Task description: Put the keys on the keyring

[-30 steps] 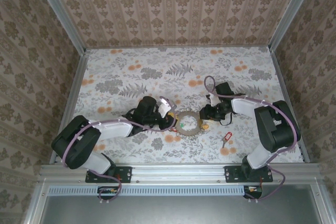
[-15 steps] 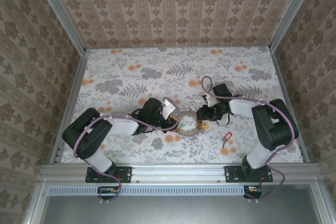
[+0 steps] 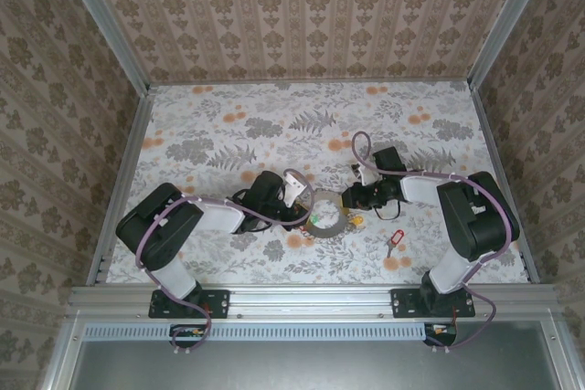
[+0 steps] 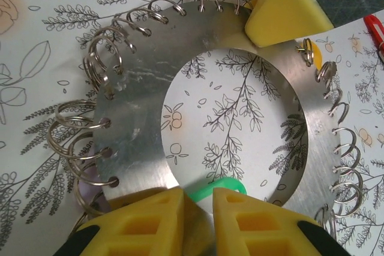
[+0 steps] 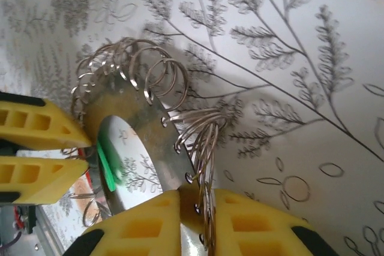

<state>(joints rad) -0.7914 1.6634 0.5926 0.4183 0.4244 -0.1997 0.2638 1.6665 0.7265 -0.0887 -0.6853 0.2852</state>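
Straddling ring [image 4: 138, 118] at opposite edges with both jaws; probably stiff, light, slick; best gripped on flat metal, not loops [image 4: 96, 64].

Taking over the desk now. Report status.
Left gripper part open, right gripper closing, at opposite keyring edges. Green tag by left fingers. Red-tagged key loose beside right arm.

Bright, even overhead light; faint glare on the metal keyring [image 4: 132, 118]; soft shadow beside it (darkest at the right wrist); slightly blurred up close
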